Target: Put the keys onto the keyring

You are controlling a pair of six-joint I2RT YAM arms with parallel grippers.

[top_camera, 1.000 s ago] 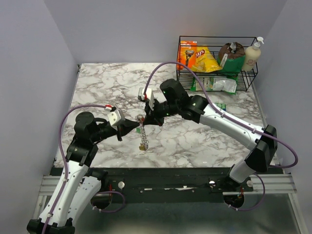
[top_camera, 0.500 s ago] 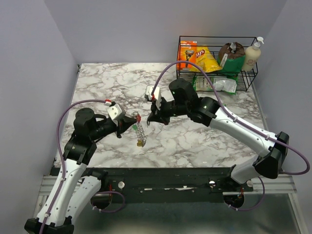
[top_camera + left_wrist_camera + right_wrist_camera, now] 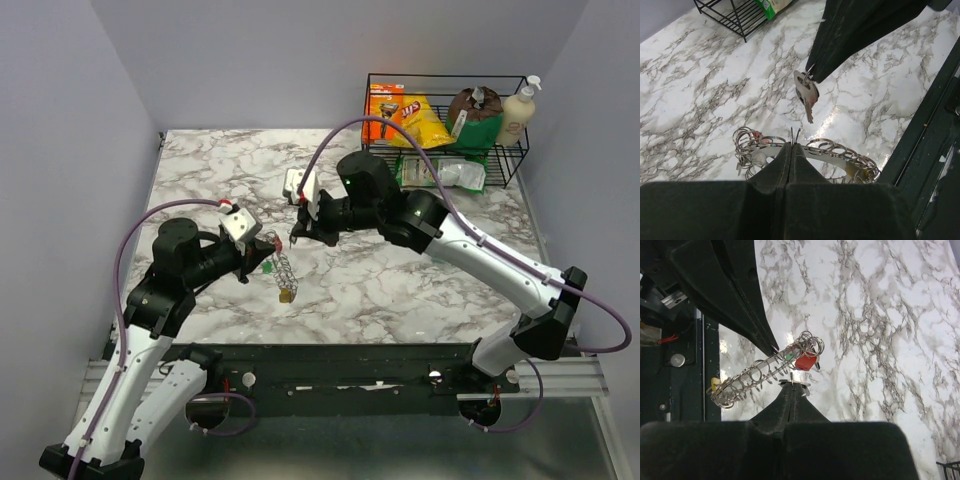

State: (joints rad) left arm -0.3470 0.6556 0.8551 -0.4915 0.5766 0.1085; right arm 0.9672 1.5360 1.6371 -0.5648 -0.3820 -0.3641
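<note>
Both arms pair white shells on the long links with bulky black joint housings, the left arm [image 3: 135, 380] and the right arm [image 3: 478, 262] alike. A purple cable [image 3: 340, 135] runs along each, ending near a small white camera block [image 3: 238, 226] with what looks like a red tab. A green light [image 3: 349, 181] glows on one right joint. The left hand [image 3: 791, 146] and right hand [image 3: 791, 385] taper into matte black wedge fingers.
</note>
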